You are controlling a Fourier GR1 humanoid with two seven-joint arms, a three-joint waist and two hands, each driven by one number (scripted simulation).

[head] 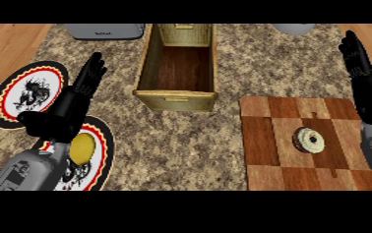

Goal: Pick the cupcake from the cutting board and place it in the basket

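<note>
The desk (pixel 181 143) is speckled brown-and-cream stone, with pale wood at its far corners. At centre stands the basket (pixel 176 101), a long rectangular box with tan walls and a dark floor. To its right lies the cutting board (pixel 265 129), checkered in light and dark wood. The left hand (pixel 76 94), fingers straight and empty, hangs over two round patterned plates (pixel 29 92). The right hand (pixel 356 65) rests likewise at the right edge. The round, cream-topped cupcake (pixel 309 140) sits on the board.

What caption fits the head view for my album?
Cupcake sits on the cutting board near the basket, left hand and right hand open.
</note>
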